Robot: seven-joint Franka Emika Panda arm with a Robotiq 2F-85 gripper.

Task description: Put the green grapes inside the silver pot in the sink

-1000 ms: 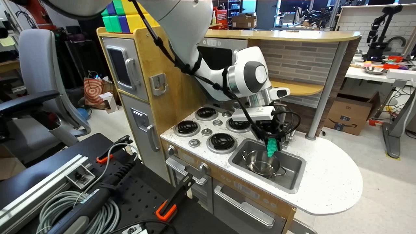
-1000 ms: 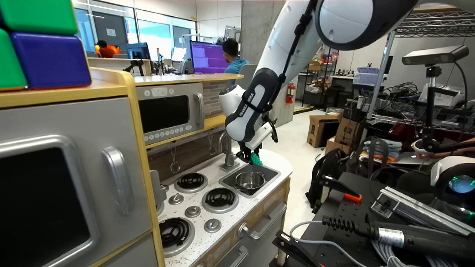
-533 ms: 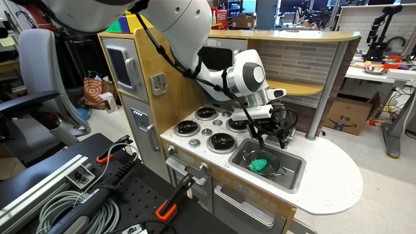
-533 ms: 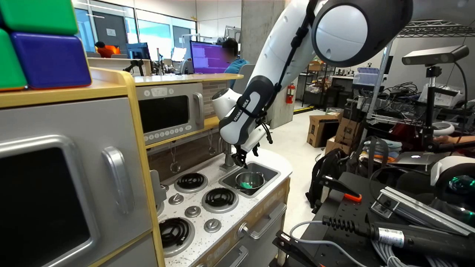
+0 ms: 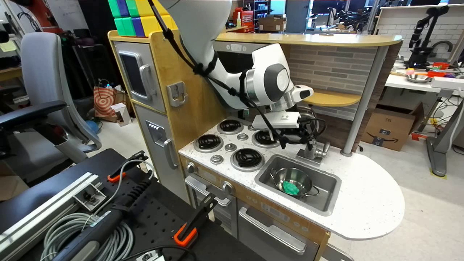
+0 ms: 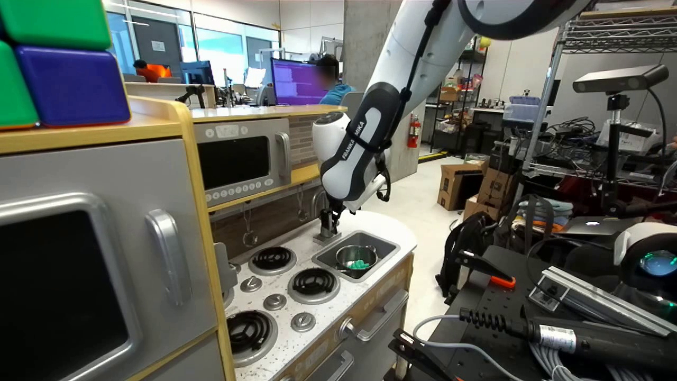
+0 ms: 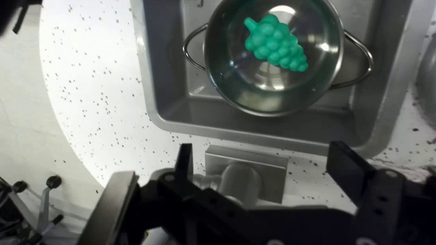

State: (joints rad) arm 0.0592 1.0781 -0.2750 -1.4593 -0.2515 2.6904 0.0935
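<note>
Nearest me runs a black perforated benchtop [image 5: 156,206], grey cable [image 5: 125,239] coiled at its left. Past it, on the right, a speckled play-kitchen countertop [image 5: 373,195] holds a grey sink [image 5: 328,190]; inside stands a two-handled silver pot [image 7: 262,98], the green grapes [image 7: 274,42] lying on its bottom. Beyond, near the faucet [image 5: 313,154], the gripper [image 7: 260,160] hangs with its fingers [image 7: 347,170] spread wide. At far right sits a cardboard box [image 5: 384,125].

Pretty clearly a robotics lab: white-and-black robot arm [image 5: 232,79] over a wood-and-grey play kitchen [image 5: 197,127], black perforated desk [image 5: 163,210] with coiled grey cable [image 5: 63,230], silver wire shelving [image 6: 624,37], grey office chair [image 5: 43,69].
</note>
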